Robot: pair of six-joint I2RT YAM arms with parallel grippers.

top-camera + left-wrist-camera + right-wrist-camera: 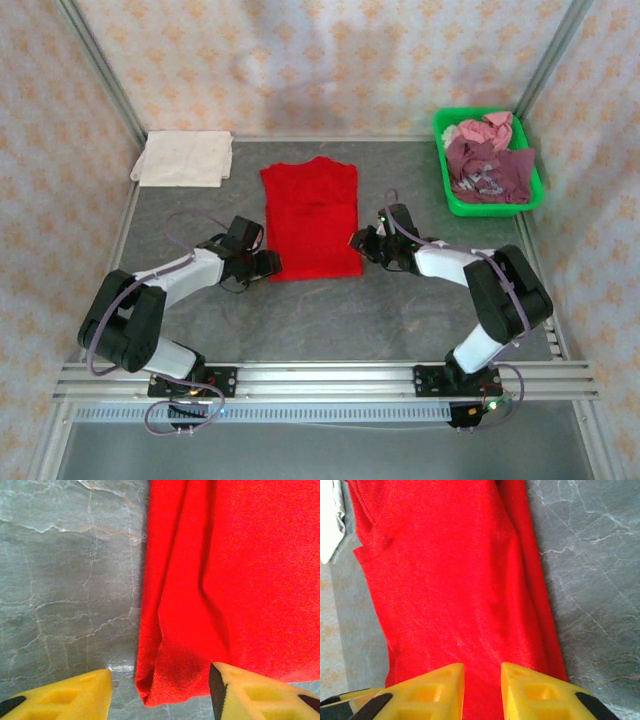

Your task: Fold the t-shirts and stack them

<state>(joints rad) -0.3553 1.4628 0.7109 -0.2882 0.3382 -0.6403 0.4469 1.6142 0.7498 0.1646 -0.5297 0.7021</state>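
shirt: we saw the red t-shirt (311, 220) lying flat between both grippers, long axis near-to-far.
left gripper (266, 264): sat at its near-left corner, half open, straddling the hem, empty.
right gripper (359, 241): sat at its near-right edge, barely parted, nothing pinched.

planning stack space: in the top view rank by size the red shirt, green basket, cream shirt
red cloth t-shirt, green rectangular plastic basket: near alike, unranked
folded cream-white cloth t-shirt: smallest

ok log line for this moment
red t-shirt: sides folded in, flat | left gripper: open, at near-left corner | right gripper: open, at near-right corner
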